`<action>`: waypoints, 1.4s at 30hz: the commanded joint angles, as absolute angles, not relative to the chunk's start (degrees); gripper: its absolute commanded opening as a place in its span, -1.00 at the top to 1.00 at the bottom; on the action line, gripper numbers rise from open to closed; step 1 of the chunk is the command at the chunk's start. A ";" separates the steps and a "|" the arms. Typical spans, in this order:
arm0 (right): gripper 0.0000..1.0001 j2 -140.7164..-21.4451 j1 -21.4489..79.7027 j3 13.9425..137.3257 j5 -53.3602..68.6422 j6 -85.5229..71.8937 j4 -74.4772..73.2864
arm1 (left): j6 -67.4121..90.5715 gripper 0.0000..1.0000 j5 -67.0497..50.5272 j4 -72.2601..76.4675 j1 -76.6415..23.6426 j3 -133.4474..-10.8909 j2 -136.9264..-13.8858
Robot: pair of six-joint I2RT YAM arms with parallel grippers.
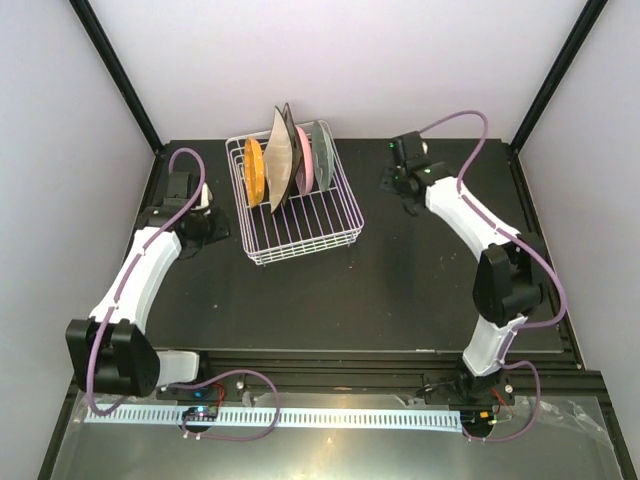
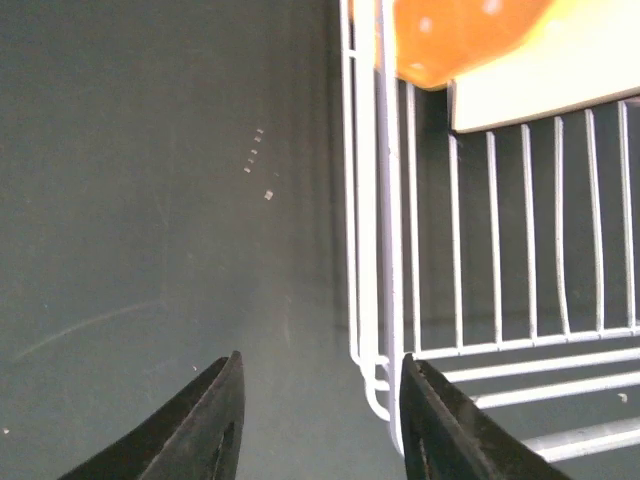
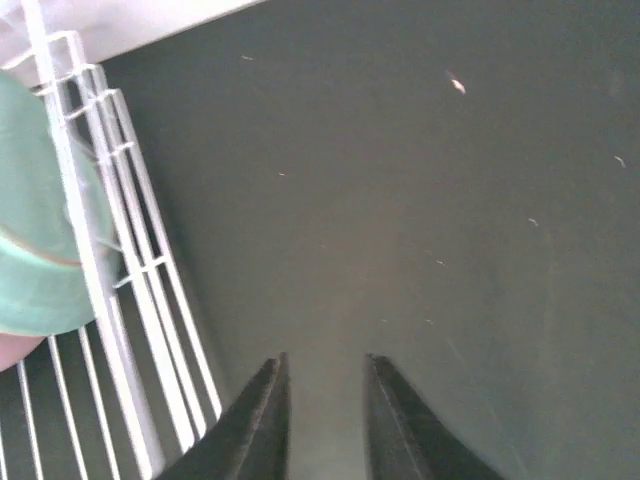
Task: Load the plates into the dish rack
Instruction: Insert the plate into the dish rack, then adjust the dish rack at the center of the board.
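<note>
Plates stand on edge in the dish rack (image 1: 305, 252), which sits toward eleven o'clock on the dark table (image 1: 400, 290) in the overhead view. From nine o'clock to three o'clock we see the orange plate (image 1: 254, 172), the cream square plate (image 1: 279, 155), a darker edge whose colour we cannot tell, the pink plate (image 1: 302, 160) and the green plate (image 1: 323, 155). Only this view shows the whole row and both arms. The left gripper (image 1: 212, 224) is just off the rack's nine o'clock side, and the right gripper (image 1: 400, 188) is apart from it at three o'clock. The left wrist camera adds what the overhead cannot. The left gripper (image 2: 320, 360) has its jaws well parted with nothing between them, and the rack's corner wires (image 2: 385, 300) are close by its right finger. The orange plate (image 2: 460, 35) and the cream square plate (image 2: 560, 85) show at twelve to one o'clock. The right wrist camera shows the right gripper (image 3: 326, 358) with only a narrow gap between its jaws, holding nothing, over bare table. The rack's end wall (image 3: 120, 260) and the green plate (image 3: 35, 230) lie at nine o'clock.
</note>
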State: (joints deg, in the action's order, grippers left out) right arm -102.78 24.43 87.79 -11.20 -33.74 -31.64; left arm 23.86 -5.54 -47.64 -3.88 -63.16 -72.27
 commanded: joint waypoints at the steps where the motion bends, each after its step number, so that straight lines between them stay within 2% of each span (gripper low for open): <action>1: 0.83 -102.99 20.69 88.83 -2.12 -33.62 -39.53 | 23.38 0.28 -3.55 -43.29 -0.22 -64.48 -77.27; 2: 0.95 -104.02 19.68 89.10 -0.42 -32.48 -39.22 | 23.23 0.39 -3.04 -42.57 1.03 -65.03 -78.62; 3: 0.97 -105.61 18.82 90.15 1.71 -31.79 -39.79 | 22.88 0.50 -3.17 -41.49 2.25 -65.71 -80.32; 6: 0.97 -111.62 16.92 93.93 9.05 -31.32 -41.18 | 22.78 0.77 -4.14 -39.60 4.99 -70.49 -87.32; 9: 0.97 -116.61 16.61 95.56 15.62 -31.89 -40.15 | 22.29 0.95 -7.36 -38.13 5.67 -76.51 -95.09; 15: 0.97 -120.31 16.82 93.81 18.86 -33.27 -36.56 | 22.27 0.97 -12.26 -34.77 5.18 -84.92 -107.77; 21: 0.97 -119.14 19.20 92.73 18.52 -30.80 -37.98 | 19.76 0.97 -14.15 -35.44 1.65 -94.79 -118.67; 34: 0.97 -112.07 29.27 85.02 13.16 -27.13 -40.69 | 17.71 0.95 -22.18 -34.89 -2.92 -106.52 -125.92; 42: 0.97 -103.86 31.03 73.92 12.08 -29.59 -38.79 | 17.63 0.94 -27.18 -37.64 -7.61 -116.41 -133.11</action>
State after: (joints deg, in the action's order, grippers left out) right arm -108.18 29.08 76.58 10.63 -28.82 -41.54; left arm 16.67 -15.49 -39.16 0.60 -111.77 -129.95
